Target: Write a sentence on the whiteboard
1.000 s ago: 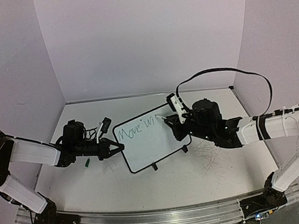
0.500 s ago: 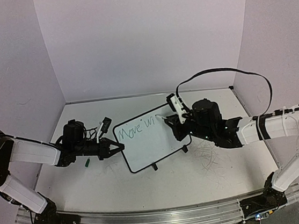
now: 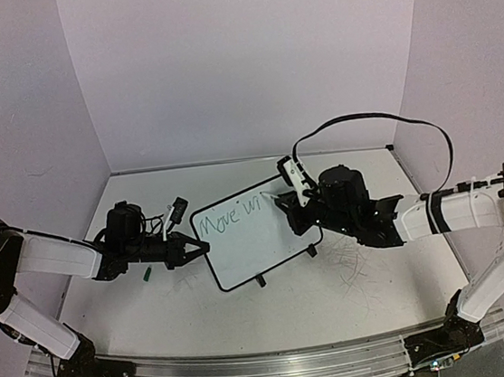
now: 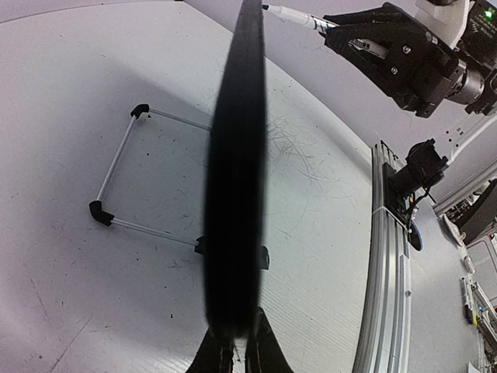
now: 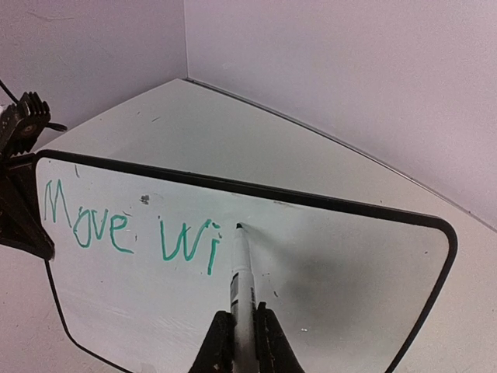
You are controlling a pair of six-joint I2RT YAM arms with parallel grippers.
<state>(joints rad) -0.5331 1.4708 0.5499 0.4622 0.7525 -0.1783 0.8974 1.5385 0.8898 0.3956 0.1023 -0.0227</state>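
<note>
The whiteboard [image 3: 250,236] stands tilted on the table, with "Move wi" written on it in green [image 5: 124,229]. My left gripper [image 3: 204,247] is shut on the board's left edge, which shows as a dark blurred band [image 4: 237,194] rising from the fingertips [image 4: 220,353]. My right gripper [image 5: 242,330] is shut on a white marker [image 5: 242,272]. The marker's tip meets the board surface just right of the "i". From above, the right gripper [image 3: 292,207] hangs over the board's upper right part.
A small green cap [image 3: 148,274] lies on the table under the left arm. The board's wire stand with black feet [image 4: 116,167] sits behind it. A black cable [image 3: 381,119] loops above the right arm. The aluminium rail [image 3: 272,368] runs along the near edge.
My right gripper with the marker has edged slightly left over the board. The writing looks the same. The left arm and the board have not moved.
</note>
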